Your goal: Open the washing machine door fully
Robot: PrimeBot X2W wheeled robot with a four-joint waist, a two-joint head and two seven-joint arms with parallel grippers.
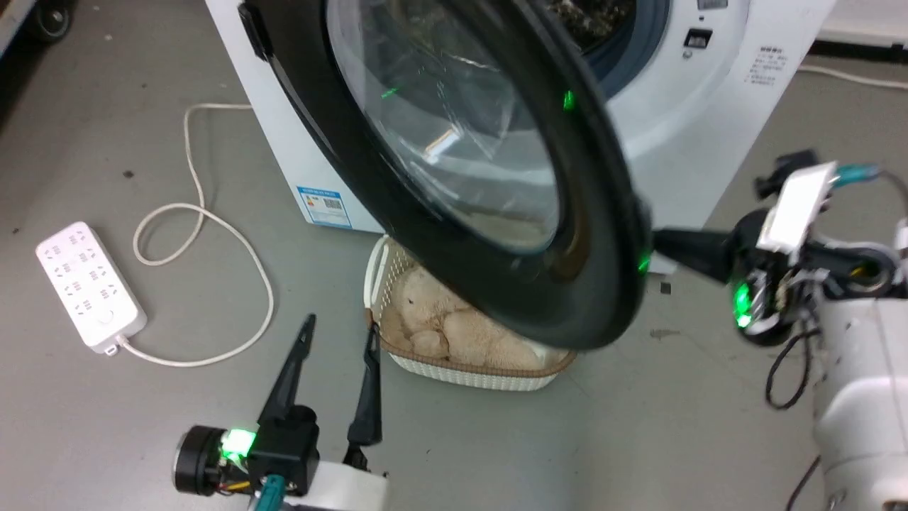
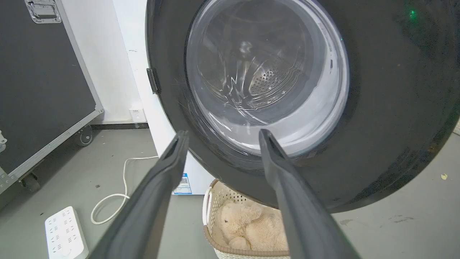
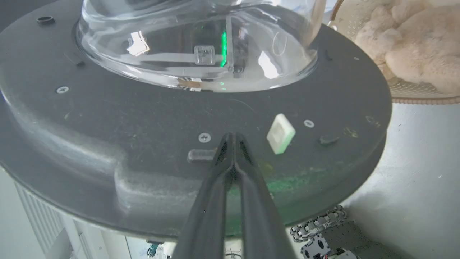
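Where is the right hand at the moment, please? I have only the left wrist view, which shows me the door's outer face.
Observer: The right hand is behind the washing machine door, with its fingertips against the dark inner face near the rim.
Operator: Thank you. Is it gripping anything there?
Observer: No. Its two fingers are pressed together with nothing between them, beside a small white block.
Operator: And how far open is the door?
Observer: In the head view it stands partly swung out, and the blue-grey gasket of the washing machine shows behind it.
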